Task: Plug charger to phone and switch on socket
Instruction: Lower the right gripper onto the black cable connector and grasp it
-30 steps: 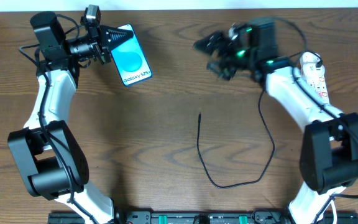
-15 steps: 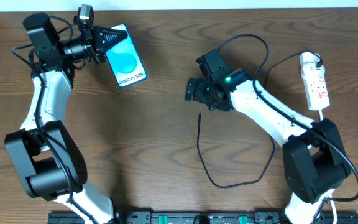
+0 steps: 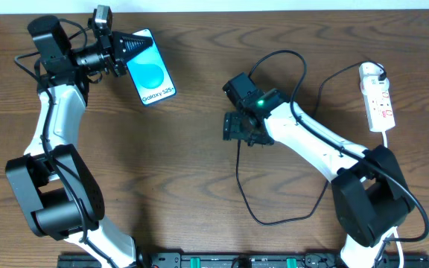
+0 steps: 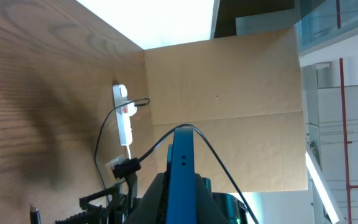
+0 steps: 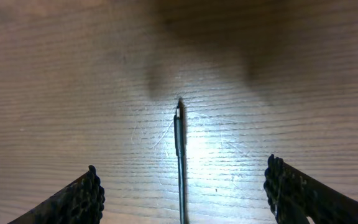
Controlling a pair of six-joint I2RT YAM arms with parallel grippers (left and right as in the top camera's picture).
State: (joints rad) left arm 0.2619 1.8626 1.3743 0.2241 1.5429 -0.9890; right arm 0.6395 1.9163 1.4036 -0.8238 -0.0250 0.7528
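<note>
Reaching for the charger (image 5: 179, 146) is the step in hand: our right jaws hover wide open over the tabletop (image 5: 73, 74), with the small plug tip lying between them, untouched. Our left jaws are clamped on the phone (image 3: 153, 74), well apart from the right ones. Next, we judge, we should lower, pinch just behind the tip and carry it to the phone. The socket (image 3: 378, 97) comes afterwards.

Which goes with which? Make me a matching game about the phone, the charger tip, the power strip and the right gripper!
1. phone
2. charger tip
3. power strip
4. right gripper

A. white with red markings
B. open, over the tip
C. lying on the table
D. pinched in the shut left gripper

Pairs: 1-D, 2-C, 3-A, 4-B
</note>
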